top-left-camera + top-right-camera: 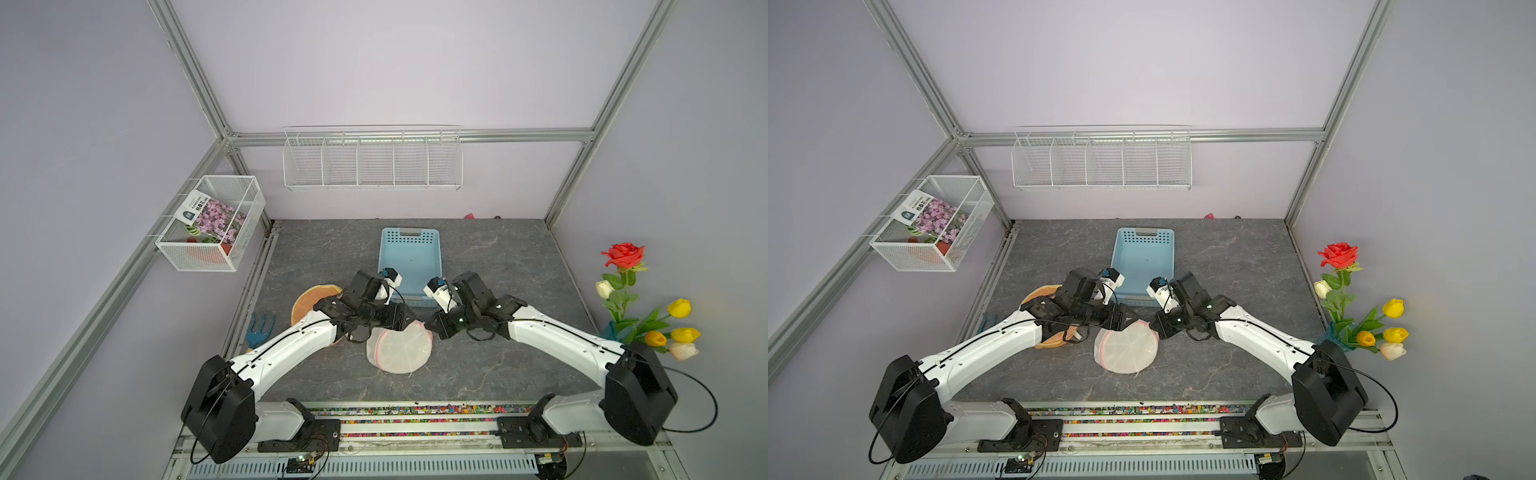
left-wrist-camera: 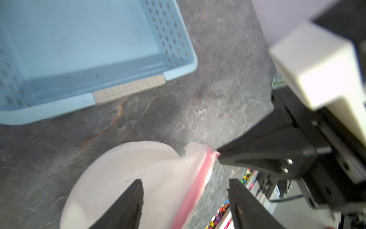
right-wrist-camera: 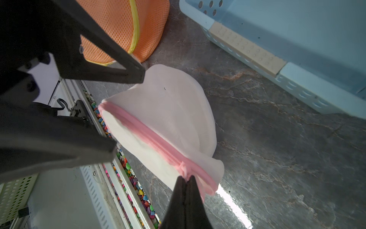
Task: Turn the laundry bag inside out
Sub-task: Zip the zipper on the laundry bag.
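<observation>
Clenched tight on the pink zipper (image 3: 150,136) with the right claw (image 3: 185,177), low centre. Spread wide with the left claw (image 2: 185,181), straddling the laundry bag (image 2: 118,178) mid-table (image 1: 498,257).

Blurred laundry bag (image 2: 103,174), partly out of frame

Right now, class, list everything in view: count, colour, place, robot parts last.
White mesh laundry bag, pink zipper: 1, white, table centre.
Orange mesh bag: 1, orange, under left arm.
Perforated plastic basket: 1, light blue, behind bags.
Garden fork: 1, blue, table's left.
Wire basket holding flower packet: 1, white, left wall.
Wire rack: 1, white, back wall.
Artificial flowers: 1 bunch, mixed, right.
Left gripper: 1, black, open at bag.
Right gripper: 1, black, pinching zipper.
</observation>
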You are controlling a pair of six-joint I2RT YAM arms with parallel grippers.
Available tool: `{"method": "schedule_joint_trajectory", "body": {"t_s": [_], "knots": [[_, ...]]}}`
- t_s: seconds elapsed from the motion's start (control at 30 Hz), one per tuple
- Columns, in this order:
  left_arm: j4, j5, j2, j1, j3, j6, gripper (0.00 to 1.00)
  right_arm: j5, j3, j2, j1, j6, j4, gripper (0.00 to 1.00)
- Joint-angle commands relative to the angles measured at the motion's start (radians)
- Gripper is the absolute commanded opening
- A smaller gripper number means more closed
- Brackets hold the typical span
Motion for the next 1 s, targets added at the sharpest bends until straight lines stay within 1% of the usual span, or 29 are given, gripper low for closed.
{"method": "schedule_joint_trajectory", "body": {"t_s": [0.0, 0.1, 0.13, 0.23, 0.27, 0.33, 0.4, 0.43, 0.5, 0.7, 0.8, 0.97], "knots": [[-0.076, -0.005, 0.004, -0.033, 0.025, 0.055, 0.68, -0.012, 0.017, 0.014, 0.006, 0.012, 0.016, 0.0], [-0.104, -0.034, 0.031, -0.055, 0.025, 0.071, 0.62, -0.017, 0.022, 0.015, 0.005, 0.013, 0.016, 0.0], [-0.106, -0.033, 0.041, -0.056, 0.025, 0.074, 0.59, -0.02, 0.022, 0.013, 0.005, 0.014, 0.016, 0.0], [-0.093, -0.035, 0.049, -0.057, 0.024, 0.069, 0.41, -0.018, 0.023, 0.007, 0.006, 0.02, 0.017, 0.0], [-0.086, -0.038, 0.048, -0.057, 0.025, 0.064, 0.36, -0.018, 0.025, 0.005, 0.006, 0.023, 0.014, 0.0], [-0.076, -0.042, 0.046, -0.058, 0.029, 0.058, 0.31, -0.021, 0.025, 0.001, 0.006, 0.032, 0.013, 0.0], [-0.071, -0.046, 0.045, -0.058, 0.035, 0.05, 0.23, -0.023, 0.022, -0.005, 0.006, 0.044, 0.016, 0.0], [-0.066, -0.046, 0.044, -0.057, 0.034, 0.046, 0.17, -0.013, 0.016, -0.01, 0.006, 0.055, 0.018, 0.0], [-0.061, -0.047, 0.032, -0.057, 0.033, 0.038, 0.0, 0.015, 0.006, -0.021, 0.006, 0.07, 0.011, 0.0], [-0.038, -0.019, -0.06, -0.05, 0.014, -0.03, 0.0, 0.064, -0.055, -0.068, -0.017, 0.122, 0.005, 0.0], [0.004, -0.018, -0.139, -0.026, -0.017, -0.106, 0.0, 0.073, -0.116, -0.092, -0.033, 0.152, 0.036, 0.0], [0.056, 0.008, -0.259, 0.04, -0.057, -0.172, 0.0, 0.047, -0.205, -0.121, -0.051, 0.19, 0.091, 0.0]]}}
